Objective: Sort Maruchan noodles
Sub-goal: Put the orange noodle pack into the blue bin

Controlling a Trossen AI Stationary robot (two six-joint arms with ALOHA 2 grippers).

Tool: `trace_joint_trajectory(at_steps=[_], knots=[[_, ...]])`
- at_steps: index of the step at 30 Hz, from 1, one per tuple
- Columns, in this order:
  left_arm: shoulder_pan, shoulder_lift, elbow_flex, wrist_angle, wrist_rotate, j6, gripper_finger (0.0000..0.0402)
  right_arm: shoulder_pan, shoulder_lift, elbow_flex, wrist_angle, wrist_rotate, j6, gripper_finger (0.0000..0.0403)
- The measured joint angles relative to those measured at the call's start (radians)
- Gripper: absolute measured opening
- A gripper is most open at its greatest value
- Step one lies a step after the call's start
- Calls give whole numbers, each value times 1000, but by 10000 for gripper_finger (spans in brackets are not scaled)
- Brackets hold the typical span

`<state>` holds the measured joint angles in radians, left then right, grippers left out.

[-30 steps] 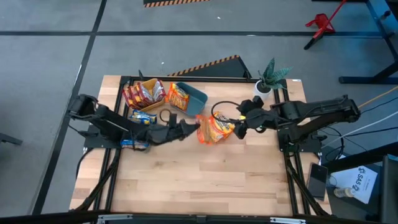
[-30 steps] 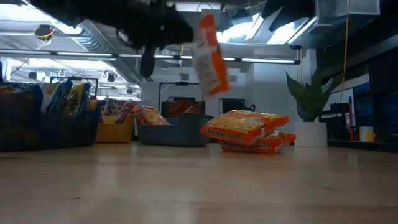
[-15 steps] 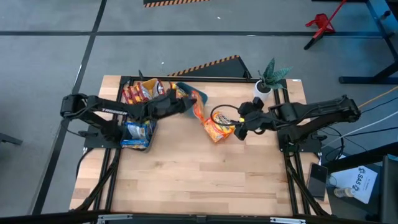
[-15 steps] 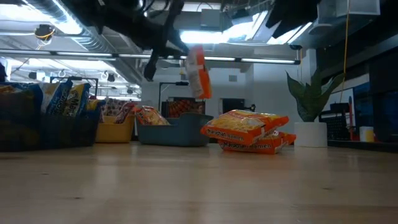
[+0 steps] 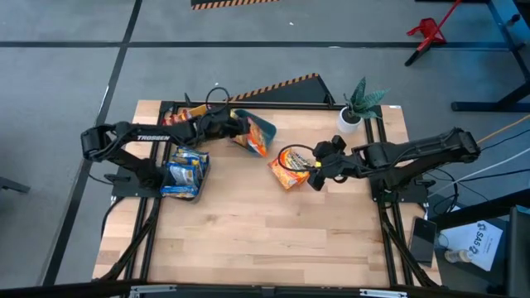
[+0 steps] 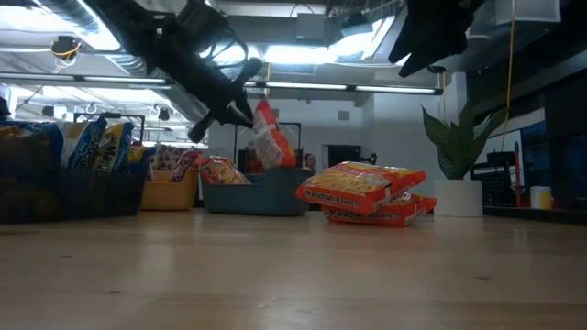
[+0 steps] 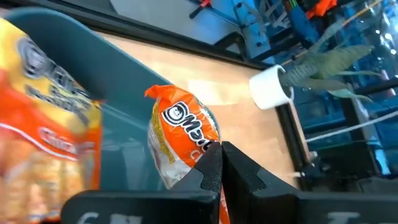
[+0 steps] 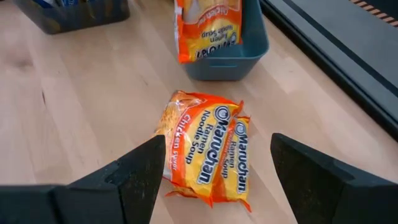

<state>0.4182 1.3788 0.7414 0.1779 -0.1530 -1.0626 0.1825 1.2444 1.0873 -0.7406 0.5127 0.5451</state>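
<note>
The orange packet (image 5: 257,141) hangs lengthwise from the left gripper (image 5: 242,131), pinched by one end directly over the teal bin (image 5: 267,127) — release is a straight drop. The right gripper (image 5: 315,178) hovers, jaws wide, beside the stacked orange packets (image 5: 291,170) mid-table.

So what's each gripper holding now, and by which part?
Left gripper pinches an orange packet by its edge over the teal bin; right gripper holds nothing.
</note>
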Motion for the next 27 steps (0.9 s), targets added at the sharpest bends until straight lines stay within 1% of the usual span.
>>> trace_joint_trajectory(at_steps=[5,8,10,15,18,22,24,27], knots=[[67,0,0,-22,38,78,0,0,0,-43,66,-9,0,280],[95,0,-1,-38,41,116,0,-4,13,-54,91,-12,-2,280],[108,0,-1,-39,44,128,0,-14,14,-57,94,-34,-4,280],[113,18,-2,-49,49,156,0,-45,37,-56,174,-83,-44,280],[113,22,-2,-83,82,164,0,-71,59,-54,215,-117,-65,280],[111,35,-2,-114,130,219,0,-101,97,-54,270,-146,-101,280],[111,37,-2,-134,130,233,0,-112,115,-54,287,-169,-108,280],[111,36,-2,-122,118,260,7,-127,140,-54,295,-198,-110,280]])
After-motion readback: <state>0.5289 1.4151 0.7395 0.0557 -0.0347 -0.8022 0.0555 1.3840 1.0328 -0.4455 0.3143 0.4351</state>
